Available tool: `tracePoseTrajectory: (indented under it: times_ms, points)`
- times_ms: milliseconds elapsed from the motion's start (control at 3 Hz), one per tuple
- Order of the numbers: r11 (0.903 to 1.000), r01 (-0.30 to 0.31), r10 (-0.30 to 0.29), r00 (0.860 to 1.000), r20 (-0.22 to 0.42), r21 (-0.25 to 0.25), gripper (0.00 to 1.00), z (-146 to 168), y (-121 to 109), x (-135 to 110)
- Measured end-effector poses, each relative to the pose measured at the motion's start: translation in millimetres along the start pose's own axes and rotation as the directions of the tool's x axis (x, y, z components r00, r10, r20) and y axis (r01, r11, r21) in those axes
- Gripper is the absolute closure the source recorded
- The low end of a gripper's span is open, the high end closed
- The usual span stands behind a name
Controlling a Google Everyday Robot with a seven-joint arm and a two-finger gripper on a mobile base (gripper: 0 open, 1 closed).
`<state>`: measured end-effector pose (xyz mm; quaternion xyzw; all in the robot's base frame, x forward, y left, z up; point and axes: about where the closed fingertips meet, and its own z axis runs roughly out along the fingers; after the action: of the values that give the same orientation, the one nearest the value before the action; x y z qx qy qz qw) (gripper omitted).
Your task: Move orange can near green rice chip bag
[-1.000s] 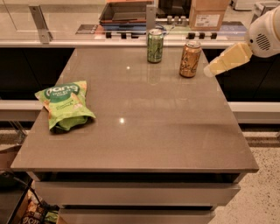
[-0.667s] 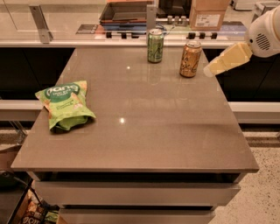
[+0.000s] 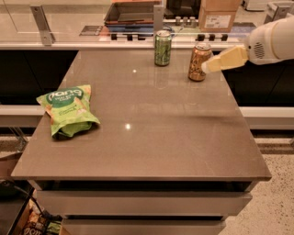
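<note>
The orange can (image 3: 199, 61) stands upright at the far right of the grey table (image 3: 151, 133). The green rice chip bag (image 3: 67, 110) lies flat near the table's left edge, far from the can. My gripper (image 3: 207, 67) reaches in from the right on a white arm (image 3: 274, 40). Its cream fingers (image 3: 227, 58) point left and their tips touch or overlap the can's right side.
A green can (image 3: 162, 47) stands upright at the table's far edge, left of the orange can. Behind the table runs a counter with a dark tray (image 3: 131, 13) and a cardboard box (image 3: 218, 14). Drawers sit under the table's front edge.
My gripper has moved left toward the orange can, from a small gap to reaching its right side. The cans and the bag have not moved.
</note>
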<state>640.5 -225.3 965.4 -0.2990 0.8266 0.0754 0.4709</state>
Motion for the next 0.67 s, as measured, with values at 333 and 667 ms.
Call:
tracePoseTrajectory:
  times_ms: [333,667]
  points:
    - [0.9973,-0.059,0.063,0.991,0.114,-0.045,0.00,33.6,-3.3,-7.0]
    - [0.9910,-0.104,0.120,0.970,0.211,-0.085,0.00,65.9,-9.1,-12.7]
